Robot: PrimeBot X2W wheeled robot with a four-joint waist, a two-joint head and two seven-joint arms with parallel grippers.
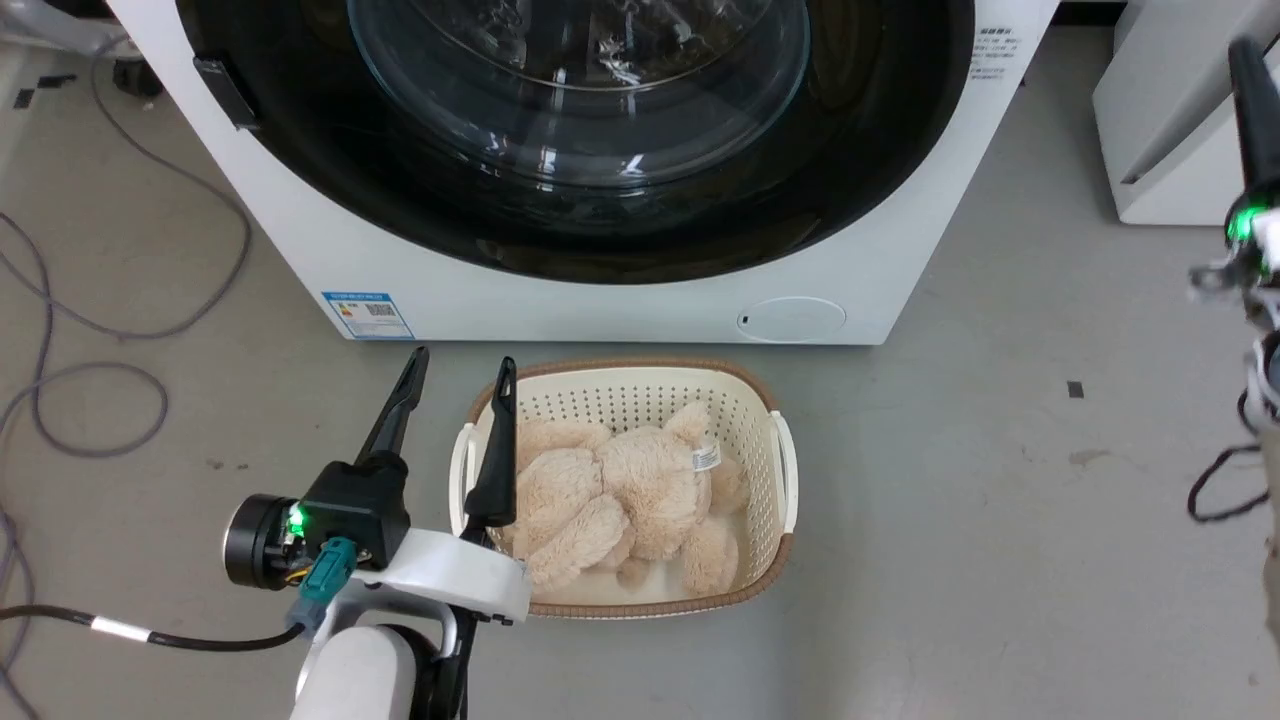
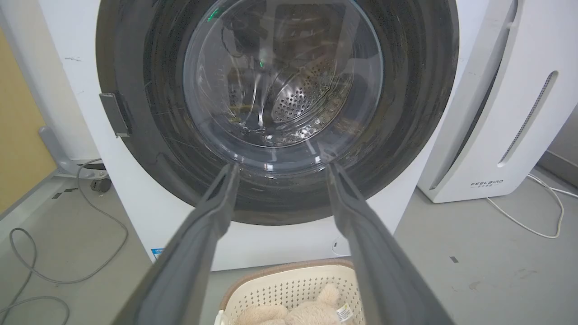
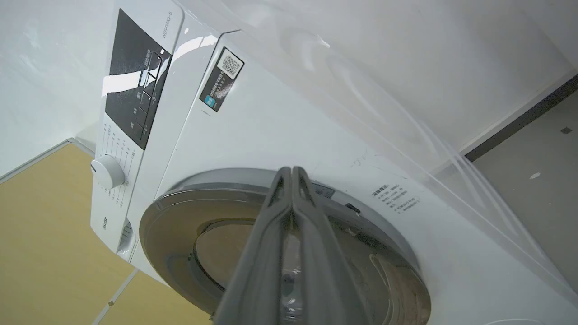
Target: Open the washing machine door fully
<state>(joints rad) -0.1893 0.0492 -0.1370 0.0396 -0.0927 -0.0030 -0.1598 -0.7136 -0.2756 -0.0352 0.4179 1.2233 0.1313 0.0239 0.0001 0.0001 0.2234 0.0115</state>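
1. Washing machine door [image 1: 580, 130] [image 2: 280, 104] [image 3: 180, 225], glossy black around its clear bowl window, is seen lying flat against the front of the white washing machine [image 1: 300, 230] [image 2: 271, 248] [image 3: 271, 126]. It looks shut.
2. A small dark handle tab [image 1: 225, 92] [image 2: 115, 113] is spotted on the door's edge at the robot's left.
3. Down low, the left gripper [image 1: 463, 358] [image 2: 281, 166] is held before the machine with its fingers spread wide and nothing between them. In the left wrist view they are aimed at the lower window, apart from it.
4. Far right, the right gripper [image 1: 1243, 60] [image 3: 291, 169] is held high, fingers pressed together on nothing. In the right wrist view the tips are lined up over the door's upper rim, and contact cannot be judged.
5. A cream laundry basket [image 1: 620, 372] [image 2: 289, 289] with a plush bear [image 1: 620, 490] [image 2: 289, 313] inside is parked on the grey floor [image 1: 1000, 500] just before the machine, right beside the left gripper.
6. A white FEELBIRD appliance [image 2: 496, 113] [image 1: 1160, 120] is set beside the machine on the robot's right.
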